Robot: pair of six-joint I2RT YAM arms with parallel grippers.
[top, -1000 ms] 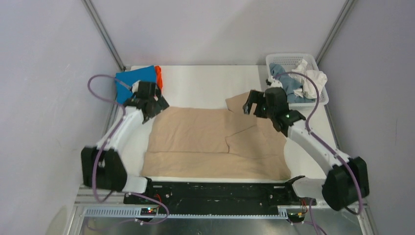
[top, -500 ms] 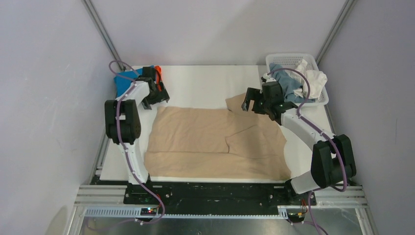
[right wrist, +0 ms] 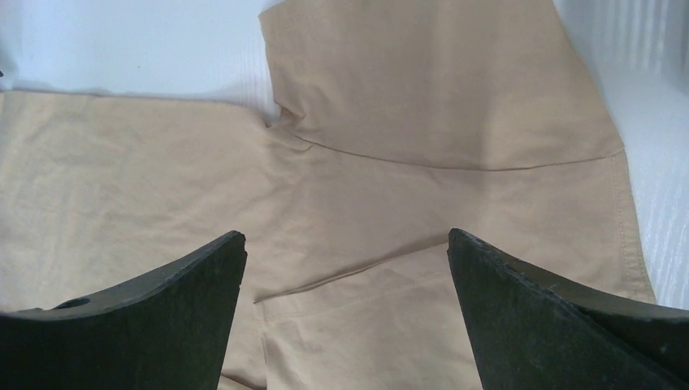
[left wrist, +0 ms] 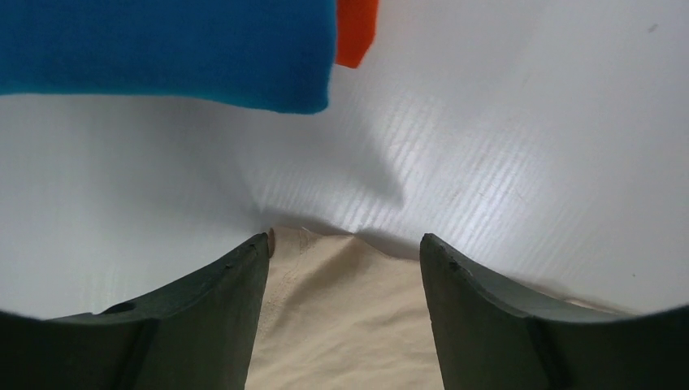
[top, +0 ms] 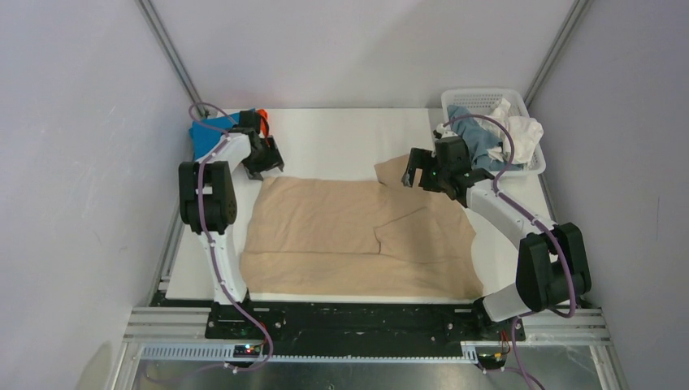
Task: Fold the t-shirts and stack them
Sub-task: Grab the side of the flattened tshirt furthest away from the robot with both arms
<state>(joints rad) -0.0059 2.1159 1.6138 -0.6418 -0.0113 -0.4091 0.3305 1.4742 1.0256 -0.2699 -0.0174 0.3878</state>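
A beige t-shirt (top: 357, 236) lies spread flat on the white table (top: 341, 142), its right side folded in. My left gripper (top: 266, 162) sits low at the shirt's far-left corner. In the left wrist view that corner (left wrist: 341, 325) is bunched between the fingers (left wrist: 219, 309), and the left gripper (left wrist: 344, 240) is closing around it. My right gripper (top: 416, 175) hovers open over the far-right sleeve (right wrist: 431, 89); in the right wrist view nothing is between the right gripper's (right wrist: 345, 236) jaws. A folded bright blue t-shirt (top: 207, 134) lies on an orange one (top: 262, 120) at the far left.
A white mesh basket (top: 487, 97) at the far right corner holds a grey-blue t-shirt (top: 479, 138) and a white t-shirt (top: 520, 134). Grey walls and metal posts close in the table on three sides. The black base rail (top: 357, 317) runs along the near edge.
Both arms have lowered their grippers. The left gripper moved down and right onto the shirt's far-left corner. The right gripper shifted slightly over the sleeve.
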